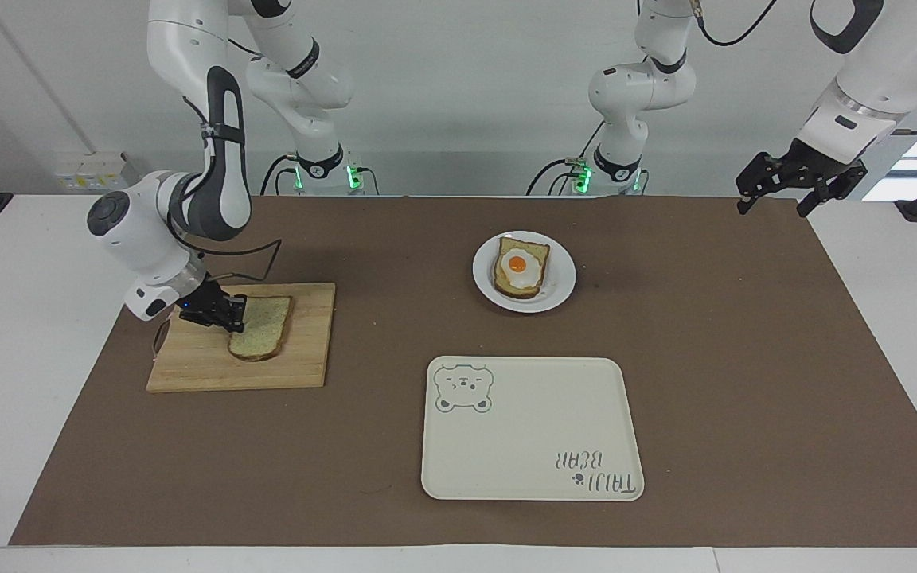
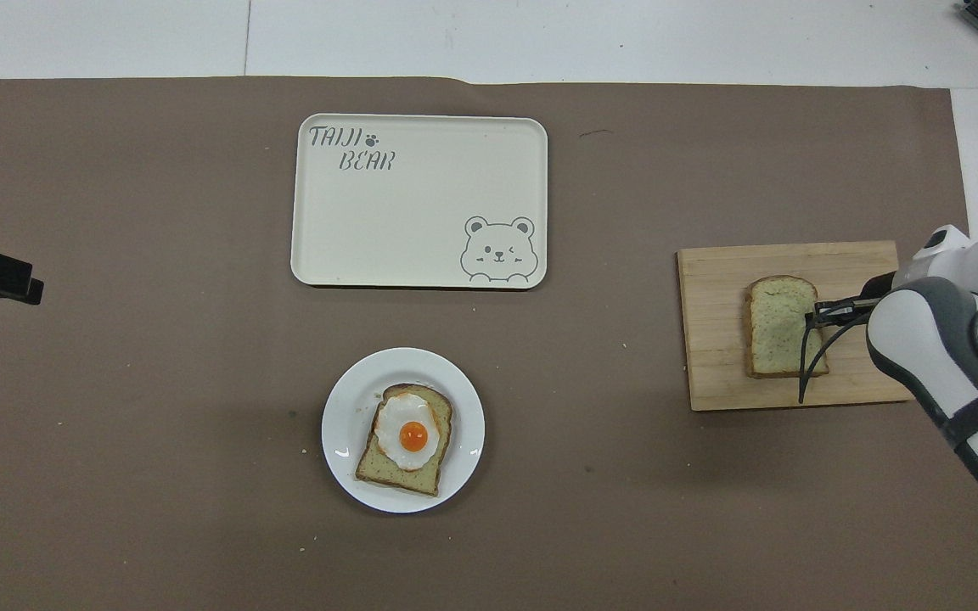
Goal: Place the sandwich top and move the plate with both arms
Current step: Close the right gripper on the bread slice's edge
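Down at the wooden cutting board (image 1: 243, 338), the right gripper (image 1: 229, 315) is clenched on the edge of the sandwich top (image 1: 261, 327), which lies flat on the board. Toward the middle, the plate (image 1: 558, 280) carries the egg-topped slice (image 1: 520, 267), nearer the robots than the bear tray (image 1: 530, 430). Waiting, the left gripper (image 1: 798, 179) hangs released over its end's table edge.

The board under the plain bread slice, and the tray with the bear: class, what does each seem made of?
Board: apparently unfinished pale wood; matte, with visible plank lines and grain. Tray: probably plastic or melamine; smooth cream surface, rounded corners, printed bear and lettering.
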Available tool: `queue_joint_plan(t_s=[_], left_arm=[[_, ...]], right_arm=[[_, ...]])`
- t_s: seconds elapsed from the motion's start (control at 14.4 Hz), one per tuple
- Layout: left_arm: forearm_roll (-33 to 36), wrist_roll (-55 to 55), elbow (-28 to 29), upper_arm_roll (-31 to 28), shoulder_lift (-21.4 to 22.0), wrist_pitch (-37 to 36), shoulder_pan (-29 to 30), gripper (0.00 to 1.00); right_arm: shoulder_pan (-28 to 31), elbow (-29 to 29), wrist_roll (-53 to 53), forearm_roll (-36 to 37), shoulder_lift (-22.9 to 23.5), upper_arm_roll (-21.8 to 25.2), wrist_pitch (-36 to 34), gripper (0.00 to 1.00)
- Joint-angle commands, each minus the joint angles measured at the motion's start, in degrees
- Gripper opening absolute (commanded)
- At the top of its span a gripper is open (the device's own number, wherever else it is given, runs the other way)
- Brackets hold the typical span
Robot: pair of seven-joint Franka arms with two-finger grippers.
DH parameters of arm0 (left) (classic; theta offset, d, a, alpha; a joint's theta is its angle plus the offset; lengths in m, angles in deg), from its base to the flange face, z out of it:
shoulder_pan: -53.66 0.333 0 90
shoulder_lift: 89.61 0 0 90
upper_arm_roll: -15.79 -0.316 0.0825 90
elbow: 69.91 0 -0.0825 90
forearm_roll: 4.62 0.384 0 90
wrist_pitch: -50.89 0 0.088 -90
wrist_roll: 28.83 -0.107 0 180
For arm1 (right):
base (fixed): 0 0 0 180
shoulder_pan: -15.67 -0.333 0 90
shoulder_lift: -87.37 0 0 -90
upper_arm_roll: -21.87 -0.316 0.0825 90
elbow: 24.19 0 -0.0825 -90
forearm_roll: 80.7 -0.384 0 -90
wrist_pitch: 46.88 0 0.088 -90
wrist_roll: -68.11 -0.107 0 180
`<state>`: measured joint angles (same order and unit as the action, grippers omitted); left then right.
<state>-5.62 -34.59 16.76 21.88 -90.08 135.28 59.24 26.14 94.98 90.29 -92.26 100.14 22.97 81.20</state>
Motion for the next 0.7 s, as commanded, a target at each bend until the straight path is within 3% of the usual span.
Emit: queue_joint_plan(t_s=[0.0, 0.21, 0.63], left_arm=[[-0.49, -0.3, -0.63, 0.24, 0.29, -0.98, 0.66, 1.0], [-0.49, -0.3, -0.63, 0.24, 0.29, -0.98, 0.66, 1.0], [-0.49, -0.3, -0.63, 0.24, 0.29, -0.98, 0.66, 1.0]], right_arm=[[0.86, 0.19, 1.64, -1.8, -0.03, -0.76, -0.02, 0.0], [0.69, -0.51, 1.64, -1.8, -0.64, -0.84, -0.72, 0.0], [0.6, -7.1, 1.81, -1.8, -2.4, -1.19, -9.95, 0.0]])
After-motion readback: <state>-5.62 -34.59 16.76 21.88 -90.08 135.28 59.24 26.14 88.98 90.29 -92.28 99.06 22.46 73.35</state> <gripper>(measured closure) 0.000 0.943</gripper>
